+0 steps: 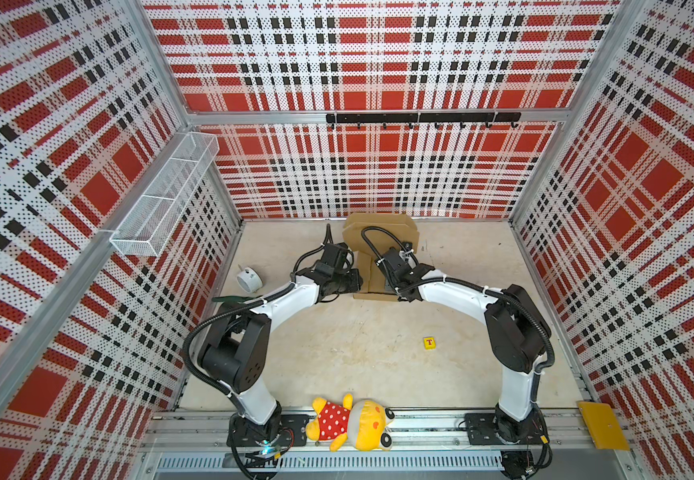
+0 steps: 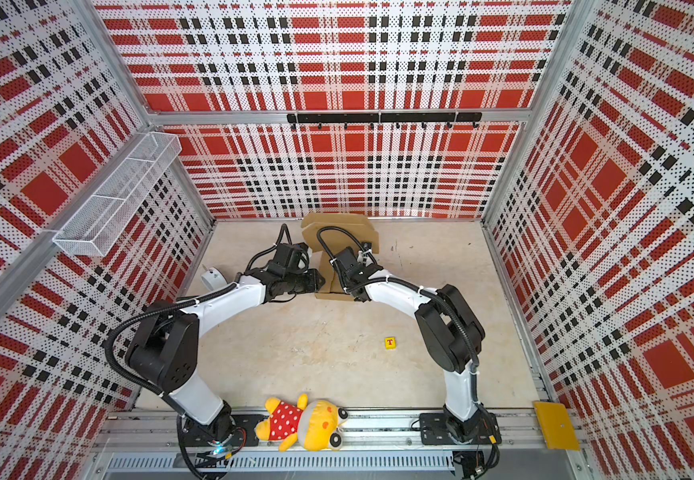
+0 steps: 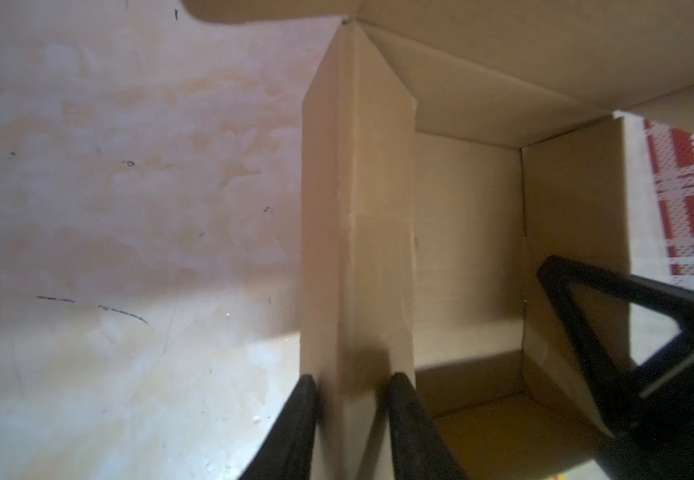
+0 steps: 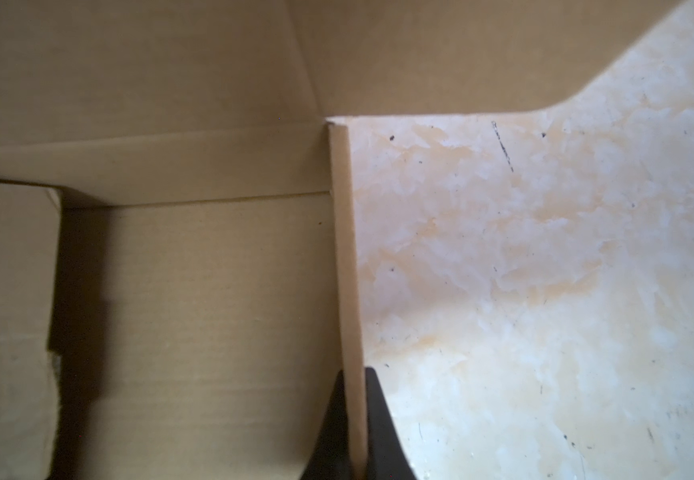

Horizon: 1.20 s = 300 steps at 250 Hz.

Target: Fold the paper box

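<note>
The paper box [image 1: 380, 235] [image 2: 339, 230], plain brown cardboard, stands partly folded at the far middle of the table, its lid flap upright against the back wall. My left gripper [image 3: 353, 378] [image 1: 358, 283] straddles the doubled-over left side wall [image 3: 358, 249], one finger pressed on each face of the fold. My right gripper [image 4: 353, 372] [image 1: 391, 286] is shut on the thin right side wall [image 4: 345, 270]. One of its black fingers [image 3: 578, 316] shows inside the box in the left wrist view. In both top views the wrists hide the fingertips.
A white tape roll [image 1: 249, 280] and a green object [image 1: 229, 298] lie left of the left arm. A small yellow T tile [image 1: 429, 343] sits mid-table. A plush toy [image 1: 349, 422] and a yellow plate [image 1: 603, 424] rest on the front rail. A wire basket [image 1: 162, 203] hangs on the left wall.
</note>
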Motion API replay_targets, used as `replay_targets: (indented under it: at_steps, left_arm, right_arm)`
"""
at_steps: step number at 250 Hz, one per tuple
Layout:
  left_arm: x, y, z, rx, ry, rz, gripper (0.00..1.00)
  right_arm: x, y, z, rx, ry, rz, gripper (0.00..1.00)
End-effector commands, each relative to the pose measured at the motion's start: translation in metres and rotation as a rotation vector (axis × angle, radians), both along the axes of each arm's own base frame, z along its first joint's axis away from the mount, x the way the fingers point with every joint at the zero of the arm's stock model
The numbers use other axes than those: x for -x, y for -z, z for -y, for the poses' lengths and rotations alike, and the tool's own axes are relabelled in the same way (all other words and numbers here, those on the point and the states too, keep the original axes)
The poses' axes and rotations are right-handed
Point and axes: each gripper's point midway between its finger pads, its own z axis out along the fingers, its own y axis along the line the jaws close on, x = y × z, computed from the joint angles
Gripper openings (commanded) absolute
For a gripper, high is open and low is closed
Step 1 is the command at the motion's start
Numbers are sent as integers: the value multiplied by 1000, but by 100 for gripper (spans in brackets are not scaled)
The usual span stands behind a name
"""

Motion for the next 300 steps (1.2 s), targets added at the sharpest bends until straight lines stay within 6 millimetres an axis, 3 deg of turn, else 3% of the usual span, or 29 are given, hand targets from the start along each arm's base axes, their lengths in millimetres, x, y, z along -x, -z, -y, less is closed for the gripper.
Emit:
replay_targets:
  at_steps: [1, 52, 91, 135, 170, 222, 242, 300]
  left_arm:
    - [1, 13, -1, -98, 11, -5, 27]
    - [2, 31, 0, -202, 20, -20, 21]
    - [5, 41, 6, -281, 49, -14, 25]
    - [-2, 57, 1, -366, 37, -33, 25]
    - [-5, 67, -1, -419, 39, -38, 19]
    - [-3, 75, 0, -465, 39, -44, 0]
    - [-4, 77, 0, -473, 34, -48, 2]
    - [-14, 70, 0, -524, 10, -23, 26]
  right_arm:
    - [-8, -11, -22, -99, 18, 59, 0]
    - [-6, 3, -30, -128, 20, 39, 0]
    - [-4, 23, -33, -146, 48, 3, 0]
    - [0, 42, -38, -188, 68, -22, 0]
    - [1, 50, -40, -184, 69, -33, 0]
    - [4, 60, -42, -193, 71, -50, 0]
    - [5, 64, -44, -200, 69, -55, 0]
    - [7, 70, -41, -200, 73, -59, 0]
